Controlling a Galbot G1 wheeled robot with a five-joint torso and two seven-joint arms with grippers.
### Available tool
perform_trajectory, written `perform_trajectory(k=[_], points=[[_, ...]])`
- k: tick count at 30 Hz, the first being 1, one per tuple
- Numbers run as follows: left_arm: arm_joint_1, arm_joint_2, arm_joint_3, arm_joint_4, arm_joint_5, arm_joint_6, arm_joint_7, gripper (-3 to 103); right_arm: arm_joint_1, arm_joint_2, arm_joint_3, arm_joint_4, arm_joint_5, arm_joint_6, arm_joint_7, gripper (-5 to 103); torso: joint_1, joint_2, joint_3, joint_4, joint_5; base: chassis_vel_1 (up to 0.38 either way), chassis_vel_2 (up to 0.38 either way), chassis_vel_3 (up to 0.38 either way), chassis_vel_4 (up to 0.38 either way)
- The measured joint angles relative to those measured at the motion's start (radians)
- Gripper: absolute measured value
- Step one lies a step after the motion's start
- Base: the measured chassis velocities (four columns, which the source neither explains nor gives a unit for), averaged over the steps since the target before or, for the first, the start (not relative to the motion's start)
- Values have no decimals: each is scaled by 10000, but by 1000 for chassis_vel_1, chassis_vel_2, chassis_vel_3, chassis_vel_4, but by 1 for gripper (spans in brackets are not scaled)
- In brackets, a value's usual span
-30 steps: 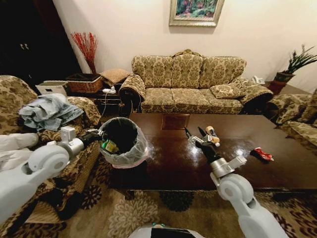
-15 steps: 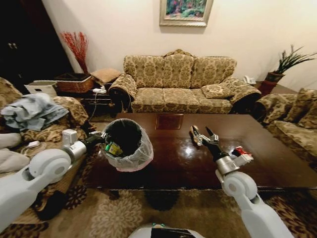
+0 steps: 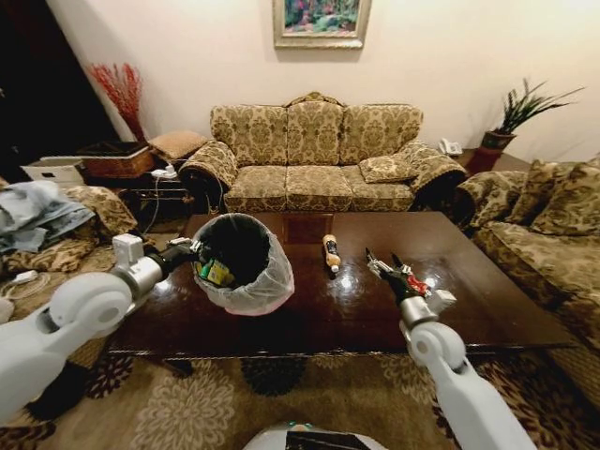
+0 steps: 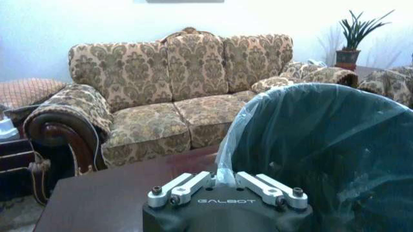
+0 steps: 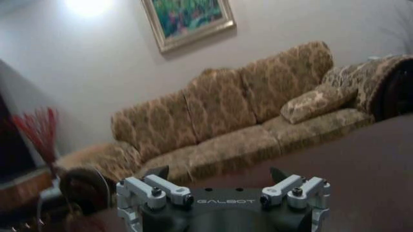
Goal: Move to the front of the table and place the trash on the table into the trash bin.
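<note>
Trash (image 3: 331, 253), a small yellow-brown bottle, lay near the tabletop's middle; it looked light and slippery, best pinched around its middle. The right gripper (image 3: 384, 264) hung wide open and empty above the table (image 3: 487, 295), and the left gripper (image 3: 190, 249) was closed on the rim of the trash bin (image 3: 246, 302).

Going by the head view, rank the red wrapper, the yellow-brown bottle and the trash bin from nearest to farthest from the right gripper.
1. The red wrapper, on the table right beside the right gripper.
2. The yellow-brown bottle, lying toward the table's middle, on the gripper's left.
3. The trash bin, at the table's left end, gripped at its rim by the left gripper.
</note>
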Motion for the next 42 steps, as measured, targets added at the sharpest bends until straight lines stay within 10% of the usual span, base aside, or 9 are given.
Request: perform_trajectory(k=[42], points=[[-120,338,488,526,137,-143,101,2,4954,3323,-1630,-8576,-2383,502,-114,96,0,0,0,3,5,8,10,-2,-3]])
